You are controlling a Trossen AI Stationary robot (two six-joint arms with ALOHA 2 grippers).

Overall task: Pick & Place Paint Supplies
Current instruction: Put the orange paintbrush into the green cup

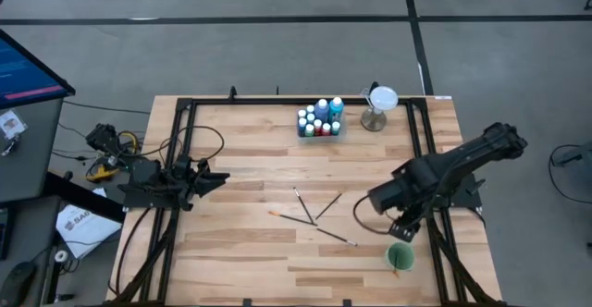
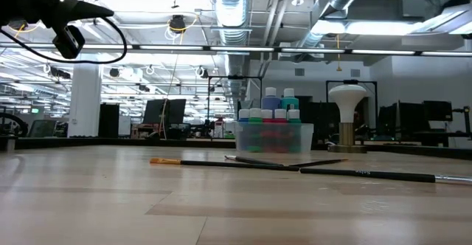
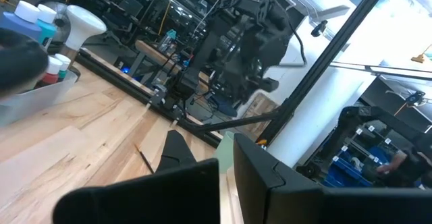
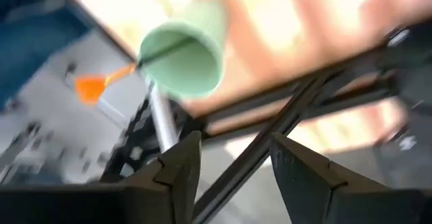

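Small white-capped paint bottles (image 1: pixel 319 119) stand upright in a clear tray near the table's far edge, also in the low view (image 2: pixel 271 124). Several thin dark-handled brushes (image 1: pixel 314 213) lie flat and crossed on the table's middle (image 2: pixel 295 165). One more brush (image 4: pixel 162 48) leans inside the round green cup (image 1: pixel 400 256), its orange end (image 4: pixel 91 87) sticking out past the rim. My right gripper (image 1: pixel 400 231) (image 4: pixel 234 140) hangs open just on the far side of the cup and above it. My left gripper (image 1: pixel 220 178) (image 3: pixel 226 153) waits shut at the table's left side.
A white-topped stemmed stand (image 1: pixel 379 104) is right of the bottle tray. The green cup (image 4: pixel 182 55) stands near the table's right near corner. A black frame rail (image 1: pixel 425 150) runs along the right side under my right arm. Bare wood lies between the brushes and my left gripper.
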